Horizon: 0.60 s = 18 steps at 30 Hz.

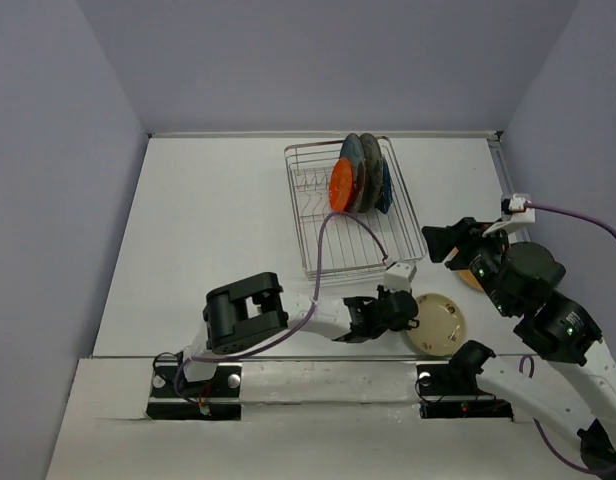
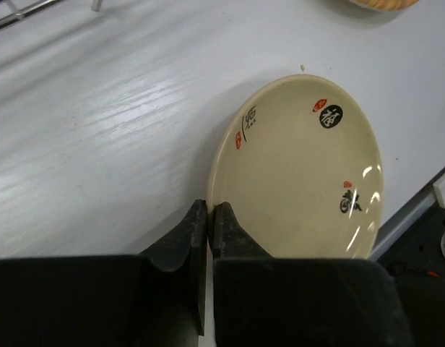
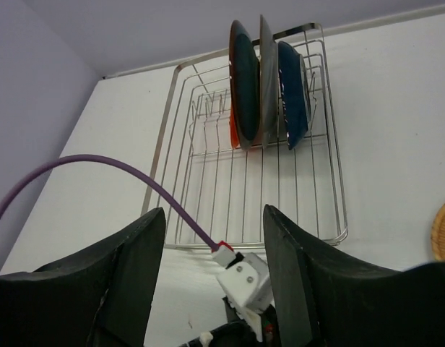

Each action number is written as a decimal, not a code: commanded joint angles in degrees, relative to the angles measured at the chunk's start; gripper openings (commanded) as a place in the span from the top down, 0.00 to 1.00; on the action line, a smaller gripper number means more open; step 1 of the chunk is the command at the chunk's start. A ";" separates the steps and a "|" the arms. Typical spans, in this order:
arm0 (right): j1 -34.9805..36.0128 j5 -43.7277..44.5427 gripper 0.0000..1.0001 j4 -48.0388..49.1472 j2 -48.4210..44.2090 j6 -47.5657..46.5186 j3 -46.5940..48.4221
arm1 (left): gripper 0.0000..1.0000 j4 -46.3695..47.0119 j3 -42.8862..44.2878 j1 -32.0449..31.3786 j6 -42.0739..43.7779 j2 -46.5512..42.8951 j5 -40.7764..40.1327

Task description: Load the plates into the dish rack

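The dish rack (image 1: pixel 353 215) stands at the back middle of the table. An orange plate (image 1: pixel 341 185), a grey plate (image 1: pixel 360 172), a teal plate (image 1: pixel 372 170) and a dark-blue plate (image 1: pixel 386 185) stand upright in its far end. My left gripper (image 2: pixel 209 210) is shut on the near rim of the cream plate (image 2: pixel 302 166), which sits at the table's front (image 1: pixel 435 323). My right gripper (image 1: pixel 443 243) is open and empty, to the right of the rack, facing it (image 3: pixel 214 213). The tan plate (image 1: pixel 471 277) lies partly hidden under the right arm.
The near part of the rack (image 3: pixel 251 181) holds no plates. The left arm's purple cable (image 3: pixel 121 170) and white wrist camera (image 3: pixel 248 278) lie between the right fingers in the right wrist view. The table's front edge (image 1: pixel 318 362) is just below the cream plate.
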 commanded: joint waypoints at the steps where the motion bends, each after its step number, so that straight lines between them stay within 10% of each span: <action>1: -0.15 -2.88 0.37 -2.18 -2.29 -1.06 2.00 | 0.94 3.50 -11.75 -0.08 3.55 -11.95 -3.76; 18: -0.15 -29.34 0.07 0.98 5.25 -6.42 -2.83 | 0.95 1.69 -42.54 8.80 8.91 -74.09 -0.68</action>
